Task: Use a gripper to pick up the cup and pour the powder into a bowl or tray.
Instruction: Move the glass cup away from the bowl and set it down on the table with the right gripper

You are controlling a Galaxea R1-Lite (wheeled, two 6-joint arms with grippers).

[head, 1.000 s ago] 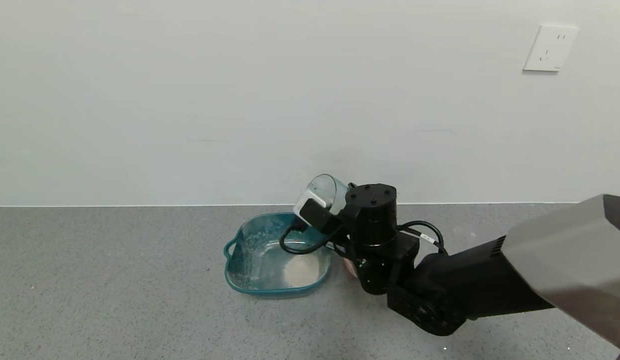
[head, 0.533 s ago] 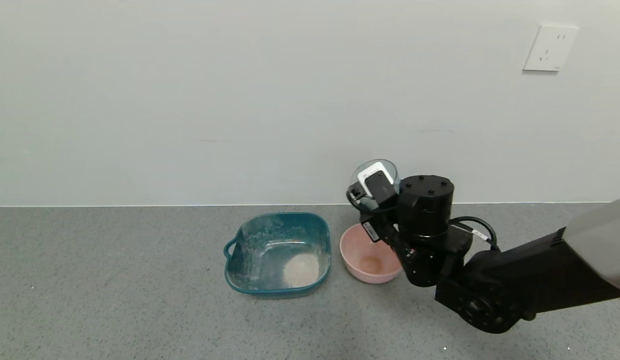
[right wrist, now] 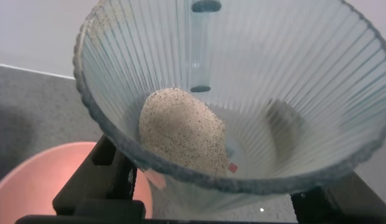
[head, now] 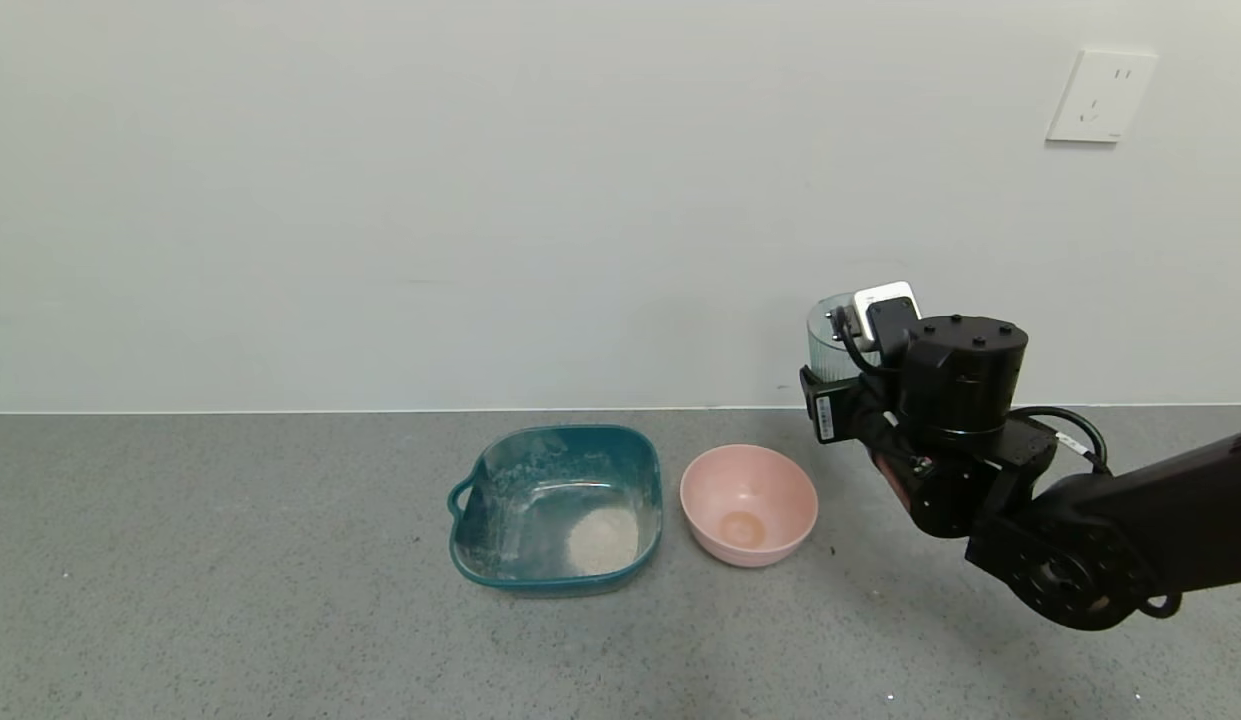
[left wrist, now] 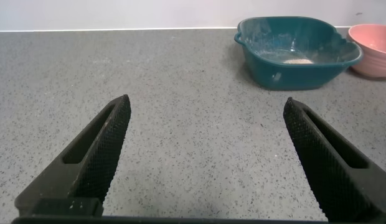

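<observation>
My right gripper is shut on the pale ribbed cup and holds it roughly upright in the air, right of the pink bowl and well above the table. In the right wrist view the cup fills the frame between the gripper's fingers, with a patch of beige powder inside it. The dark teal tray sits at the table's middle with a pale powder heap in it. My left gripper is open and empty over bare table, far from the tray.
A round pink bowl with a tan spot stands just right of the tray, and shows at the edge of the left wrist view. The grey speckled table runs to a white wall with a socket.
My right gripper has carried the cup to the right, from above the tray, past the pink bowl. The cup has turned from tipped over to roughly upright.
</observation>
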